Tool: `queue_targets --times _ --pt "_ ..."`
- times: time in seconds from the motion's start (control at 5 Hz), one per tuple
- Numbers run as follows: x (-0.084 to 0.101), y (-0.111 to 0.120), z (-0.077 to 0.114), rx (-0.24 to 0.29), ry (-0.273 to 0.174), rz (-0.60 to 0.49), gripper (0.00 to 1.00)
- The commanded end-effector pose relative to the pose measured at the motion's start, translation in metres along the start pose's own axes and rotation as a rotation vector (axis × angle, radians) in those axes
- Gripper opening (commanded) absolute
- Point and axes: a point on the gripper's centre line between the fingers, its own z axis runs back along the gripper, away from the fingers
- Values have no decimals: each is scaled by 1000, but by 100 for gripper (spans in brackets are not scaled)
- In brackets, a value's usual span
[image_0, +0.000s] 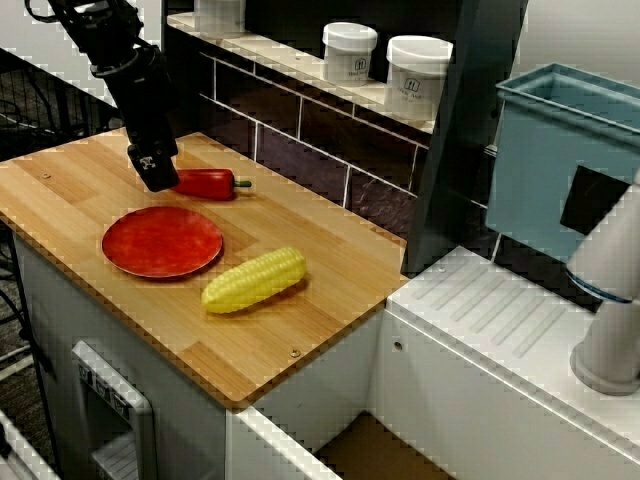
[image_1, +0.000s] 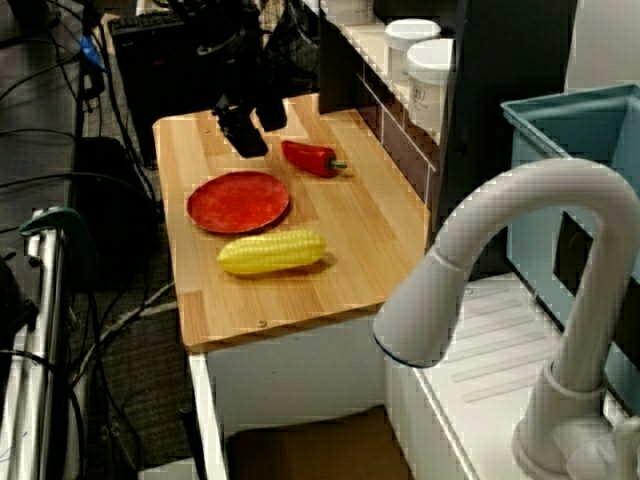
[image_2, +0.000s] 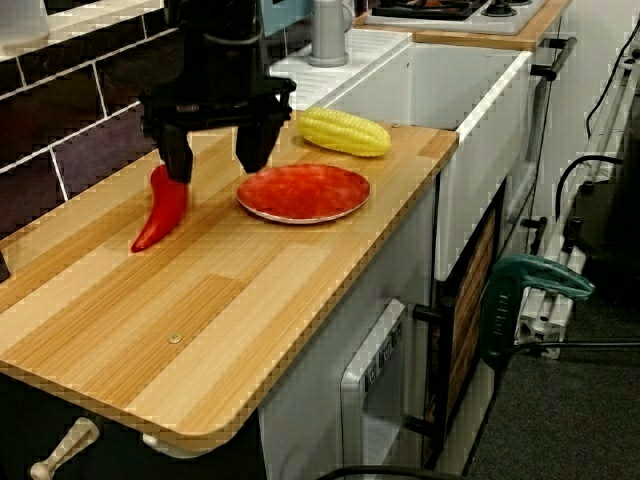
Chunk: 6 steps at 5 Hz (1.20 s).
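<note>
— Hovering low, is the gripper (image_2: 215, 160) holding anything?
— No, its jaws are standing spread, gripping nothing; the pepper (image_2: 160, 212) is lying just to one side of them by the counter's (image_2: 250, 300) back edge, beside the plate (image_2: 303, 192).

1. The counter top (image_2: 250, 290) is pale wood in glued strips, smooth with a satin sheen.
2. The red pepper (image_2: 163, 212) has smooth, glossy, plastic-looking skin.
3. The red plate (image_2: 303, 192) is smooth and softly shiny.
4. The corn cob (image_2: 345, 132) has bumpy kernel rows with a dull gloss.
5. The gripper (image_2: 215, 165) is matt black.
6. The wall tiles (image_0: 300, 130) at the far side are dark and glossy.
7. The jars (image_0: 349, 52) are white, smooth plastic.
</note>
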Motion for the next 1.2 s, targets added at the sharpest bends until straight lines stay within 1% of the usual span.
queue_targets --times 0.0,0.2,0.4,0.8,1.0 --pt "18 24 18 95 -76 -31 100" --pt "20 31 12 103 -87 -33 100" --pt "23 36 4 102 -81 -23 100" --pt "24 38 -9 80 -47 -39 100" --pt "28 42 -12 41 -11 -53 100"
